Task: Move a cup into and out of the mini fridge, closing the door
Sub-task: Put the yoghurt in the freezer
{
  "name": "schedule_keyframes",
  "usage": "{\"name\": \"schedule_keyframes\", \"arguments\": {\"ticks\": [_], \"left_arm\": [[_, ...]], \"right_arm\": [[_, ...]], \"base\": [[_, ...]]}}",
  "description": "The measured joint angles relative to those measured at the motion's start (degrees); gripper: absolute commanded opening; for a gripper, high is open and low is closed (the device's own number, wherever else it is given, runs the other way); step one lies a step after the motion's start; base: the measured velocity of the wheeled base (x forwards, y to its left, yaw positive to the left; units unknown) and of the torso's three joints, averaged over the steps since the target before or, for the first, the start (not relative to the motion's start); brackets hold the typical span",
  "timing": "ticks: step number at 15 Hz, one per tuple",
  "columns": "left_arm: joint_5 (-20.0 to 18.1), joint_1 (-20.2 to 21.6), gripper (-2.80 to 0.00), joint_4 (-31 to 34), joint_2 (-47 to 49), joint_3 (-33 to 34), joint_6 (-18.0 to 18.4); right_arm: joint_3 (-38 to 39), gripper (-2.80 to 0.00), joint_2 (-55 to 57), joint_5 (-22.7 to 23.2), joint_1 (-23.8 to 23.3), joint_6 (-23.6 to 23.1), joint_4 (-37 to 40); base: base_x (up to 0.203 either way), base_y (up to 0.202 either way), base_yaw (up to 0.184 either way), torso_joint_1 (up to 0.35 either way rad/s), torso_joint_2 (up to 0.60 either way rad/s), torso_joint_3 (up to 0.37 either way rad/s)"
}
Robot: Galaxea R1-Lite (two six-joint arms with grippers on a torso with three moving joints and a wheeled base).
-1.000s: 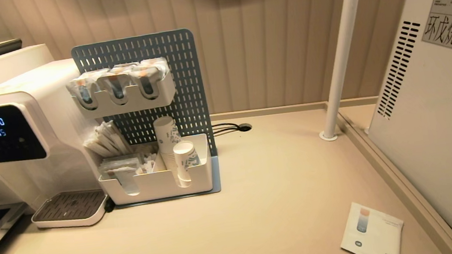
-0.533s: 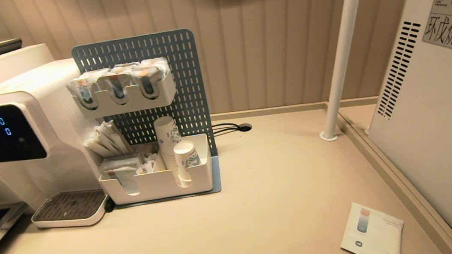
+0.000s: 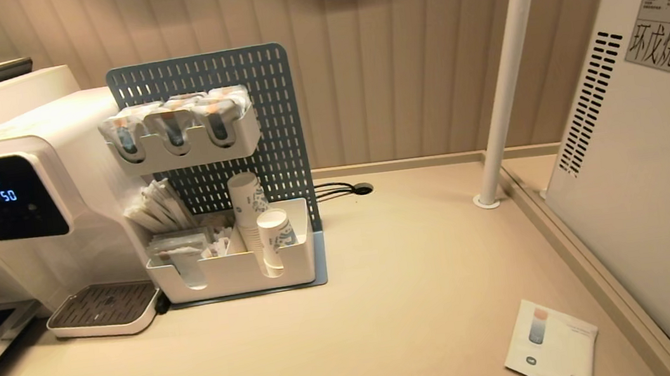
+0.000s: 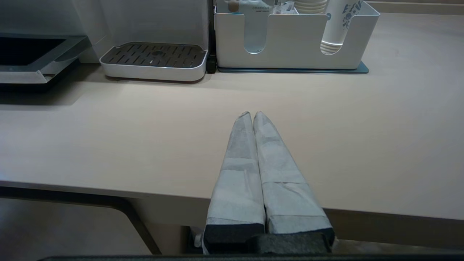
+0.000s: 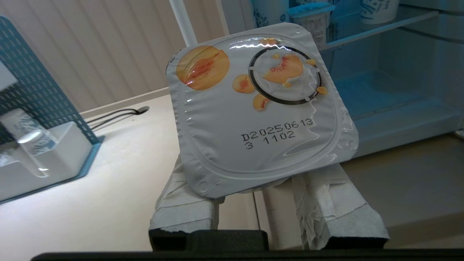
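Note:
My right gripper [image 5: 253, 170] is shut on the cup [image 5: 253, 119], a small white cup whose foil lid, printed with peach pictures and a date code, faces the wrist camera. Its padded fingers [image 5: 183, 204] sit on either side under the lid; their tips are hidden. Beyond the cup the mini fridge [image 5: 391, 98] stands open, its pale blue inside and shelf showing. The door is out of view. In the head view only the fridge's white vented side [image 3: 647, 175] with its warning sticker shows, and neither arm. My left gripper [image 4: 252, 115] is shut and empty, parked over the counter's front edge.
A water dispenser [image 3: 23, 200] and a blue pegboard organiser [image 3: 234, 251] with paper cups and sachets stand at the left. A white pole [image 3: 506, 71] rises beside the fridge. A leaflet [image 3: 551, 343] lies near the front right. Other cups [image 5: 313, 18] sit on the fridge shelf.
In the head view only the digits on the water dispenser's display have changed. Nothing on the counter has moved, and no arm has come into that view.

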Motion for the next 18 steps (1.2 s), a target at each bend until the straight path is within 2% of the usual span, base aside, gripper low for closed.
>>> {"name": "schedule_keyframes", "arguments": {"ticks": [4, 6, 7, 9, 13, 18], "left_arm": [[0.0, 0.0, -2.80, 0.0, 0.0, 0.0, 0.0], [0.0, 0.0, -2.80, 0.0, 0.0, 0.0, 0.0], [0.0, 0.0, -2.80, 0.0, 0.0, 0.0, 0.0], [0.0, 0.0, -2.80, 0.0, 0.0, 0.0, 0.0], [0.0, 0.0, -2.80, 0.0, 0.0, 0.0, 0.0], [0.0, 0.0, -2.80, 0.0, 0.0, 0.0, 0.0]], "right_arm": [[24.5, -2.80, -0.8, 1.5, 0.1, -6.4, -26.2], [33.0, -2.80, -0.8, 4.6, 0.1, -9.9, -33.9], [35.1, -2.80, -0.8, 6.8, 0.1, -11.5, -34.4], [36.8, -2.80, -0.8, 9.5, 0.1, -13.5, -29.2], [37.2, -2.80, -0.8, 9.6, 0.1, -11.5, -28.9], [37.3, -2.80, -0.9, 9.6, 0.1, -11.1, -29.0]], "base": [[0.000, 0.000, 0.000, 0.000, 0.00, 0.000], [0.000, 0.000, 0.000, 0.000, 0.00, 0.000], [0.000, 0.000, 0.000, 0.000, 0.00, 0.000], [0.000, 0.000, 0.000, 0.000, 0.00, 0.000], [0.000, 0.000, 0.000, 0.000, 0.00, 0.000], [0.000, 0.000, 0.000, 0.000, 0.00, 0.000]]}}
